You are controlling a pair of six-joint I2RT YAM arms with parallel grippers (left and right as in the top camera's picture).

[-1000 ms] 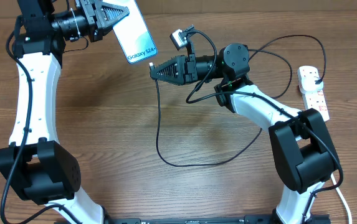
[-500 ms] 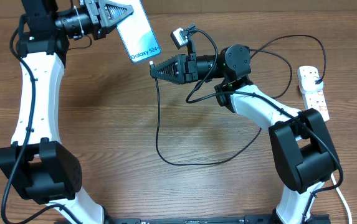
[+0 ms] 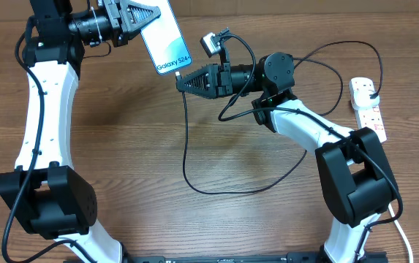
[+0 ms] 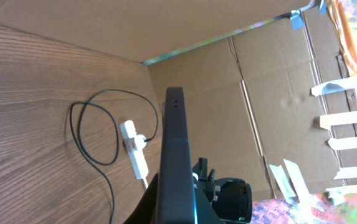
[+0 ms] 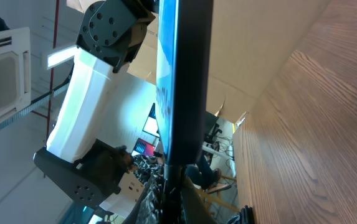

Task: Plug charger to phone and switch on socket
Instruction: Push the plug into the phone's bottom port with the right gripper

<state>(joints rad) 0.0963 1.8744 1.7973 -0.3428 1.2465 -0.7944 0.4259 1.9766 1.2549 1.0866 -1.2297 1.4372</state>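
the step in hand was the plugging-in. the left claw point(image 3: 149, 13) was closed on the phone point(image 3: 164, 40), holding it in the air over the far edge of the bench point(image 3: 121, 131), left of the middle, with its bright screen up and its lettered end turned toward the other arm. the right claw point(image 3: 180, 81) was closed on the tip end of the charger point(image 3: 186, 146). that claw sat just beside the phone's lettered end, but i could not tell if the tip touched it. below the claw the cable hung down, looped across the middle of the bench and ran off to the socket point(image 3: 368, 109) at the right edge near the far corner, where its white plug seemed to be seated already.

in the right wrist view the phone's dark edge point(image 5: 187, 74) stood straight ahead of the fingers, though the tip and the port were too small to make out. i judged the next move called for a short, straight push along the phone's length, with the left claw holding firm. the switch was not yet pressed.
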